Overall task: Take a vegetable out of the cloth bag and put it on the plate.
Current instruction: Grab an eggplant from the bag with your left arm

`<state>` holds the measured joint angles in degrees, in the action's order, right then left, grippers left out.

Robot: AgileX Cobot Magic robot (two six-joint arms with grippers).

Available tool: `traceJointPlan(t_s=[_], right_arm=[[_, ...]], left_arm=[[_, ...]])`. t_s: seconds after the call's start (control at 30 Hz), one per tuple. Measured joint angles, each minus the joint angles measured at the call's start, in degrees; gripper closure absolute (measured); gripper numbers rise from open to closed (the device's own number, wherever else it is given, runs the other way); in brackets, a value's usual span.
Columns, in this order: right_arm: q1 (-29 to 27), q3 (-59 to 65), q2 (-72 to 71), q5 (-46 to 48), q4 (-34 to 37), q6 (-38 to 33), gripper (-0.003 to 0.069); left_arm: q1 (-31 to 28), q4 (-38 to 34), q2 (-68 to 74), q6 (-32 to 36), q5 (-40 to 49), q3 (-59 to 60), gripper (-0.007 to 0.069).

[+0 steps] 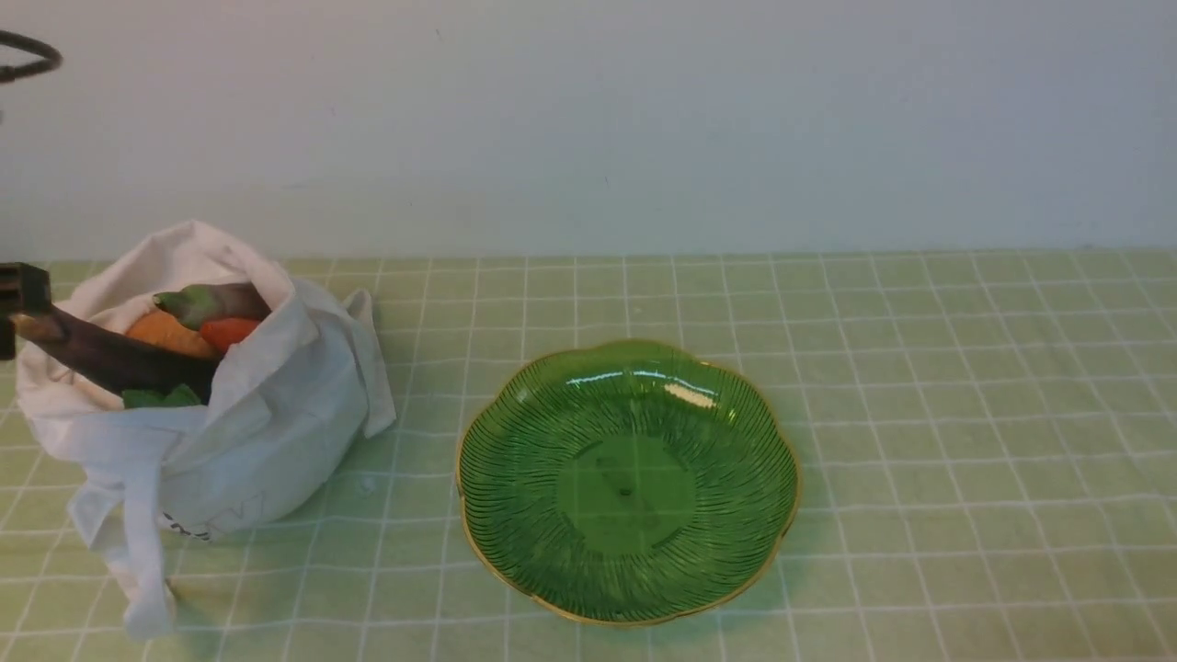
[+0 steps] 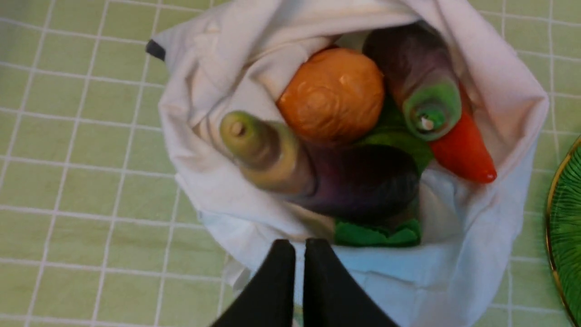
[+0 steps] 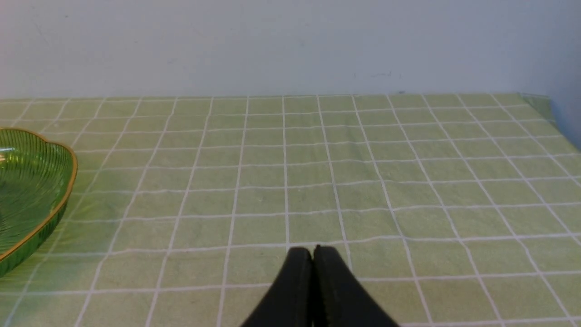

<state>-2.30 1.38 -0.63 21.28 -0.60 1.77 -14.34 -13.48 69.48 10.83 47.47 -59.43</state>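
Observation:
The white cloth bag (image 1: 267,423) stands open at the table's left. The long dark purple eggplant (image 1: 119,359) lies in its mouth, its pale stem end poking out toward the left edge. In the left wrist view the eggplant (image 2: 354,181) lies across the bag (image 2: 476,272). My left gripper (image 2: 293,245) hovers above the bag's rim, jaws shut with a hair's gap, holding nothing. The green glass plate (image 1: 515,441) sits empty at the table's middle. My right gripper (image 3: 313,252) is shut and empty over bare tablecloth, right of the plate (image 3: 32,190).
The bag also holds a shorter eggplant with a green tip (image 2: 422,91), a round orange-brown vegetable (image 2: 331,93), a red pepper (image 2: 463,150) and something green (image 2: 376,234). A black part of my left arm (image 1: 14,294) shows at the front view's left edge. A wall bounds the table's back.

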Motion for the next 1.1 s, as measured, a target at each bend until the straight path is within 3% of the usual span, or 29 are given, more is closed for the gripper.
traceJointPlan(t_s=[0.13,0.37,0.47,0.57,0.67,0.8,1.1], right_arm=[[0.0,0.0,0.0,0.0,0.0,0.0,0.0675],[0.0,0.0,0.0,0.0,0.0,0.0,0.0675],[0.0,0.0,0.0,0.0,0.0,0.0,0.0675],[0.0,0.0,0.0,0.0,0.0,0.0,0.0675],[0.0,0.0,0.0,0.0,0.0,0.0,0.0675],[0.0,0.0,0.0,0.0,0.0,0.0,0.0675],[0.0,0.0,0.0,0.0,0.0,0.0,0.0675]], left_arm=[[0.0,-0.55,1.0,0.92,-3.0,-0.04,0.0514],[0.0,-2.34,2.21,1.79,-9.3,-0.06,0.0149],[0.0,-2.34,4.68,1.97,-10.41,-0.06,0.0085],[0.0,-2.34,7.12,1.99,-11.17,-0.06,0.0085],[0.0,-2.46,8.68,1.99,-11.81,-0.06,0.016],[0.0,-3.17,8.45,3.03,-11.81,-0.19,0.0403],[0.9,-7.07,-3.81,5.75,-12.48,-6.21,0.0395]])
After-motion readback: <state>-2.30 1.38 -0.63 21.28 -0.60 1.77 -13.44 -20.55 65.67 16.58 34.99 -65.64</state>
